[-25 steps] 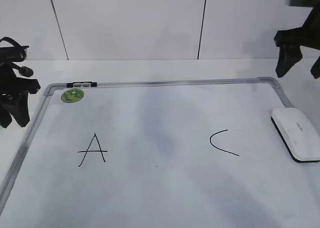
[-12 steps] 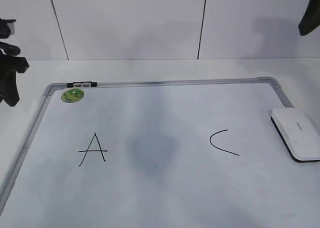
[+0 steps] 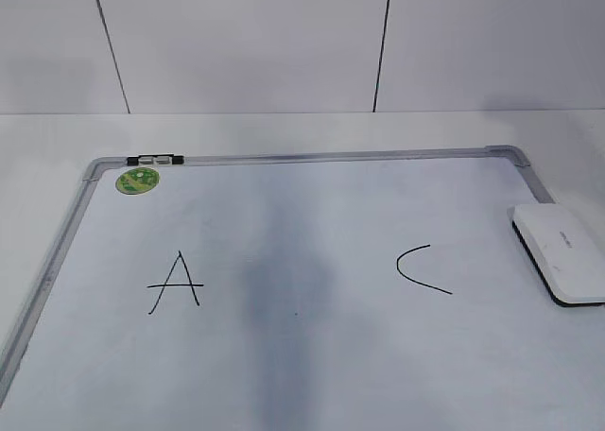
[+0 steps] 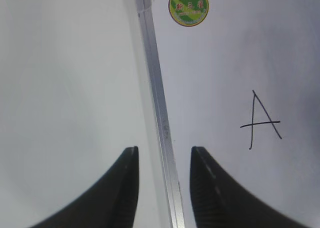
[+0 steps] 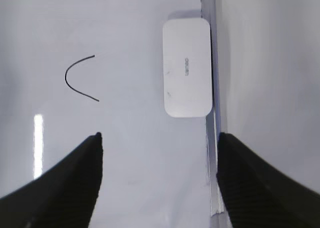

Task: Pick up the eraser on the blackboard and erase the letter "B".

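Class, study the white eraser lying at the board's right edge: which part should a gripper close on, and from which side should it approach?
Probably from above, jaws closing across the two long sides of the eraser. It lies flat on the blackboard, broad top up, one long side close against the frame, so the fit there looks tight.

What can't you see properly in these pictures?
- The blackboard: its near and right edges are cut off by the exterior view's borders.
- The eraser: its grey lettering is too small to read in either view.
- The green sticker: its print is too small to read.
- Both claws: out of frame in the exterior view.
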Tool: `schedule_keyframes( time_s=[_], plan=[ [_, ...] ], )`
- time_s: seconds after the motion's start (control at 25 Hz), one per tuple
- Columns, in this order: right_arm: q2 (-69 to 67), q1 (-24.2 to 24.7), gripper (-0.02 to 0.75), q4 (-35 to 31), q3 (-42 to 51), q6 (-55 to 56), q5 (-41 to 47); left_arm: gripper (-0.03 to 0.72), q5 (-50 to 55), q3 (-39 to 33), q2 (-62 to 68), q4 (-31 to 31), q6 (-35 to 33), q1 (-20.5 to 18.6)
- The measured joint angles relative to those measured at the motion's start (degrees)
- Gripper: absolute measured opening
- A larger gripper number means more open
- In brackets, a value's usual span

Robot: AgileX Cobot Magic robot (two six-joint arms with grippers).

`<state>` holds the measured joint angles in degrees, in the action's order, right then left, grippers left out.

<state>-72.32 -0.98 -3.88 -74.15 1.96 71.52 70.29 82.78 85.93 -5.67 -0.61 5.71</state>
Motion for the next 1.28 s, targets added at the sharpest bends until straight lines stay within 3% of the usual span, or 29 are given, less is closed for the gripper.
schedule_keyframes(
  time_s=[0.24,0.56,0.72,0.92,1.28],
  plan=[
    [8.76,0.0,0.536,0.09,10.05,-0.04,0.07,0.253,0.59,-4.2,-10.86,0.7,0.0,0.0],
    [22.07,0.0,0.535,2.26,21.69,-0.17,0.13,0.251,0.99,-19.39,-25.84,5.67,0.0,0.0],
    [26.02,0.0,0.535,5.51,23.68,-0.26,0.23,0.237,0.99,-25.89,-33.72,5.33,0.0,0.0],
    [31.31,0.0,0.522,5.01,26.88,-0.26,0.27,0.235,0.5,-33.13,-44.61,5.67,0.0,0.0],
    [43.24,0.0,0.473,4.67,33.89,-0.26,0.41,0.233,-2.37,-39.63,-61.87,5.67,-2.29,0.0]
  ],
)
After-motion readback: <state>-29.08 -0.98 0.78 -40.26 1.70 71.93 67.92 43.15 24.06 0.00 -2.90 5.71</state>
